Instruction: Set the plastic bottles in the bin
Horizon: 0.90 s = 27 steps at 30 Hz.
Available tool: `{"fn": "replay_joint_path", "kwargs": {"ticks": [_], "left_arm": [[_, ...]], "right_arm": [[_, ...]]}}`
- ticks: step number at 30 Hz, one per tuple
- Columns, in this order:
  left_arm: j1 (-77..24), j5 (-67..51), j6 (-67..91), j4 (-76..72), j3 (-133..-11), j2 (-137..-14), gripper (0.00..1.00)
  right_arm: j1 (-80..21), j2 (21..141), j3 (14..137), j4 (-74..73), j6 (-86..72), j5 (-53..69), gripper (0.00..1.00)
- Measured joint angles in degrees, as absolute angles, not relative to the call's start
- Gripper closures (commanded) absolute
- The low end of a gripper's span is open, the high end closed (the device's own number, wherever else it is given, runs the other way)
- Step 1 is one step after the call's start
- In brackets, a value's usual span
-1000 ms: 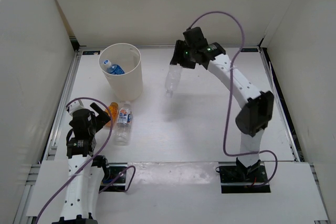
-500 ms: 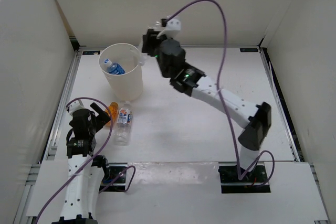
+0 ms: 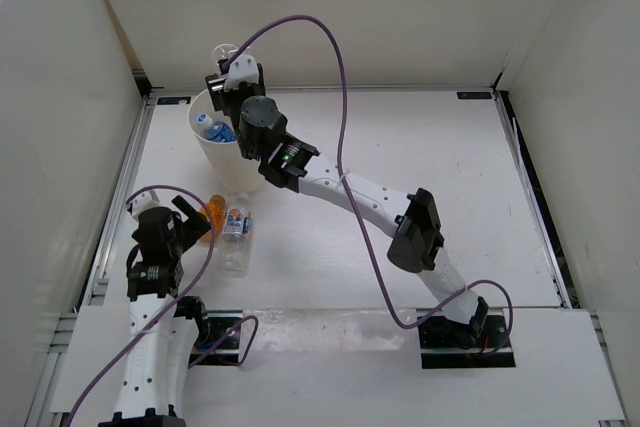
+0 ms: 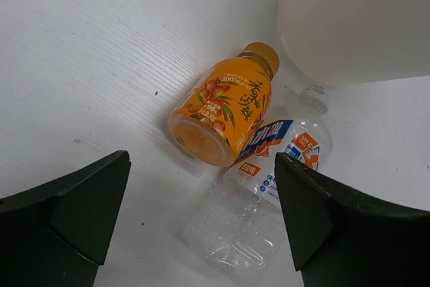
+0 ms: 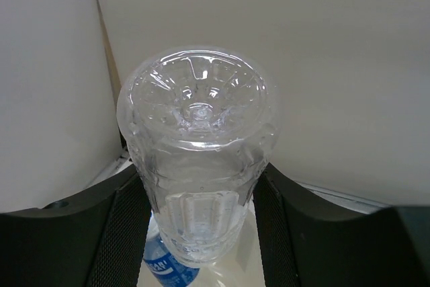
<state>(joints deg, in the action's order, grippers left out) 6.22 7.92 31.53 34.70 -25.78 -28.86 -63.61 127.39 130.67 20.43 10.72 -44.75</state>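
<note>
Clamping the clear bottle (image 5: 198, 139) between its fingers (image 5: 124, 233), the right gripper (image 5: 199, 226) stretches over the bin (image 3: 222, 159) at the table's (image 3: 400, 147) far-left corner. The left gripper (image 4: 201, 199) gapes above the orange bottle (image 4: 222, 112) and labelled bottle (image 4: 262, 193).

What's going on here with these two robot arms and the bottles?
The right claw is shut on a plain clear bottle, holding it above the cream bin, not yet dropped. A blue-labelled bottle already lies inside the bin. The left claw hangs open over the orange bottle and a white-blue-red labelled bottle, which lie side by side on the table next to the bin.
</note>
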Motion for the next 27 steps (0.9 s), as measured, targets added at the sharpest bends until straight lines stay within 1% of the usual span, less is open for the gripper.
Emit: {"fn": "replay_joint_path", "kwargs": {"ticks": [2, 3, 5, 6, 7, 8, 10, 15, 21, 24, 27], "left_arm": [[6.20, 7.92, 31.55, 34.68, -25.78, -29.02, 0.00], [6.20, 7.92, 31.53, 34.65, -25.78, -29.15, 0.00], [6.20, 7.92, 31.55, 34.65, -25.78, -29.47, 0.00], [6.20, 7.92, 31.53, 34.63, -25.78, -29.61, 0.00], [6.20, 7.92, 31.55, 34.63, -25.78, -29.80, 0.00], [6.20, 7.90, 31.53, 34.61, -25.78, -29.91, 0.00], [6.22, 7.90, 31.53, 34.50, -25.78, -30.17, 0.00], [6.22, 7.92, 31.51, 34.46, -25.78, -30.33, 0.00], [6.20, 7.94, 31.44, 34.46, -25.78, -30.24, 0.00], [6.20, 8.10, 31.31, 34.46, -25.78, -29.43, 0.00], [6.22, 8.43, 31.20, 34.28, -25.76, -27.53, 0.00]], "right_arm": [[-63.57, 127.48, 130.58, 18.52, 10.92, -43.66, 0.50], [-63.48, 127.48, 130.50, 17.96, 10.98, -42.83, 0.40], [-63.37, 127.46, 129.86, 17.45, 11.00, -41.93, 0.27], [-63.40, 127.46, 129.38, 16.80, 11.07, -41.52, 0.23], [-63.40, 127.46, 128.73, 16.45, 11.29, -40.73, 0.16], [-63.44, 127.46, 127.87, 16.47, 11.81, -39.94, 0.13], [-63.64, 127.44, 125.93, 16.40, 13.91, -38.74, 0.10], [-65.10, 127.83, 126.02, 15.92, 21.39, -40.16, 0.10], [-66.96, 125.27, 126.48, 22.59, 34.04, -48.88, 0.10], [-67.20, 120.29, 124.16, 25.76, 41.15, -56.23, 0.10], [-67.13, 110.50, 116.03, 27.64, 47.37, -64.31, 0.10]]}}
